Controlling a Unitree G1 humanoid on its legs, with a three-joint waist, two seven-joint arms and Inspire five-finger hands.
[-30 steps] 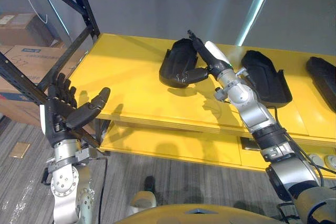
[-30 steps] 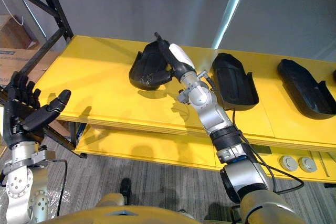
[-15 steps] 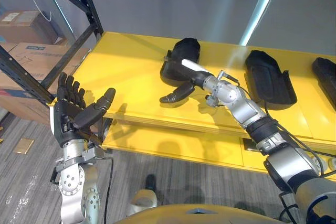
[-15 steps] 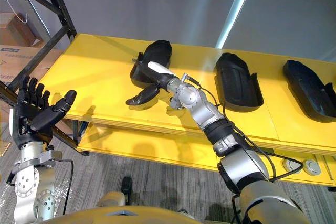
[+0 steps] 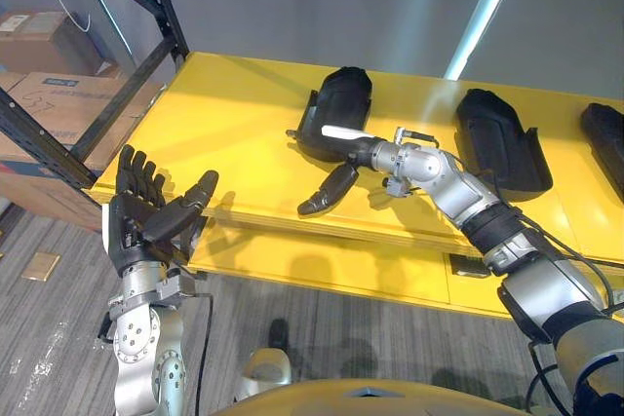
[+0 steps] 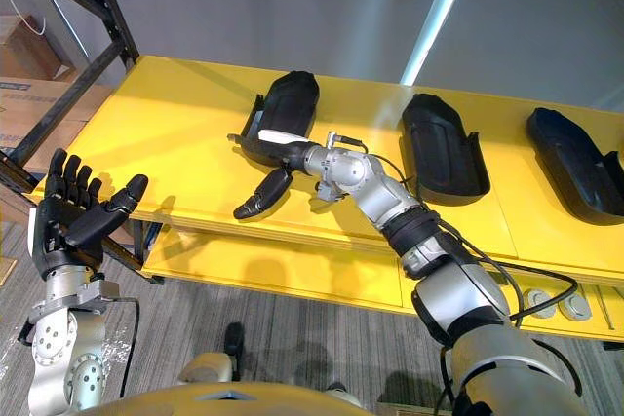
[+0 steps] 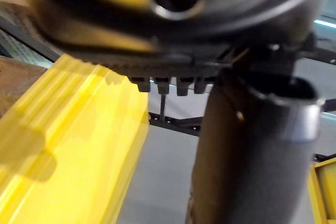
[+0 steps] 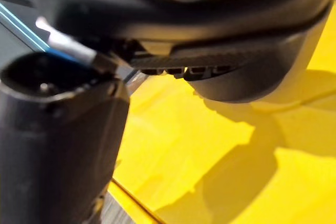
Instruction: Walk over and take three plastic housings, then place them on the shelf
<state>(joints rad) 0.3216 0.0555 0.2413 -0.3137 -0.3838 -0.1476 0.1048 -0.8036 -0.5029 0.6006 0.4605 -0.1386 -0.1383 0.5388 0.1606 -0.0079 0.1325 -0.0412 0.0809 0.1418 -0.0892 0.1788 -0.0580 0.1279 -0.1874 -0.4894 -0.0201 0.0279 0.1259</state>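
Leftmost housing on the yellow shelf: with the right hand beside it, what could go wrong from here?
The right hand is open, with its thumb right at the near edge of the leftmost housing. Pulling back could snag it and drag it toward the front edge of the yellow shelf. The open left hand is raised close to the black rack brace and might bump it.

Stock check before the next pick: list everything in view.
plastic housings: three, black, on the shelf top: left housing, middle housing, right housing
shelf: one, yellow, two levels
rack post: one, black, far left
cardboard boxes: two, brown, behind the rack
floor: grey carpet
right hand: open, just in front of the left housing
left hand: open, raised off the shelf's left corner
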